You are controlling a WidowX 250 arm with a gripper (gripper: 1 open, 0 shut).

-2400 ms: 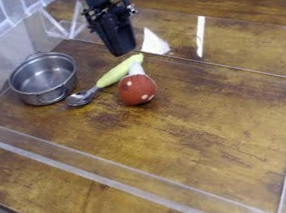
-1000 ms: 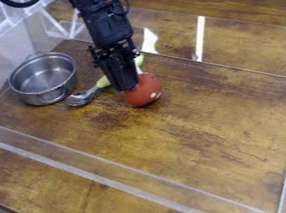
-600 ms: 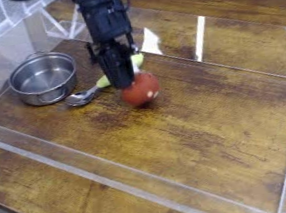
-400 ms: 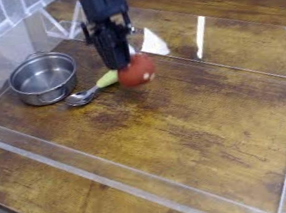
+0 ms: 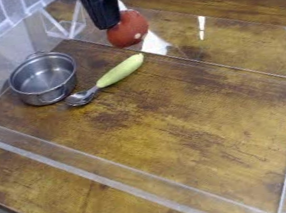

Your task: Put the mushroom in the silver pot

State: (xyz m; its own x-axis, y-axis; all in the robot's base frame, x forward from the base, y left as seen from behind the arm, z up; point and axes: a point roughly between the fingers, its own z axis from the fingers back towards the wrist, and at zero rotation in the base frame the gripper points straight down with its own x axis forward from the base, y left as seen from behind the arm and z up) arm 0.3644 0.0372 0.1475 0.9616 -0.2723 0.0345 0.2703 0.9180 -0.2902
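Observation:
The mushroom [image 5: 127, 29], red-brown and round, hangs in the air well above the wooden table, and my gripper [image 5: 109, 21] is shut on its upper left side. The black arm reaches down from the top edge of the view. The silver pot [image 5: 43, 78] stands at the left on the table, holding nothing, down and to the left of the lifted mushroom.
A spoon with a yellow-green oblong handle [image 5: 120, 70] lies on the table right of the pot, with its small metal bowl [image 5: 81, 97] at the lower end. Clear plastic walls [image 5: 145, 194] fence the wooden surface at the front and sides.
My gripper closed on the mushroom on the table and has lifted it straight up, well off the wood. The spoon beside it is now uncovered.

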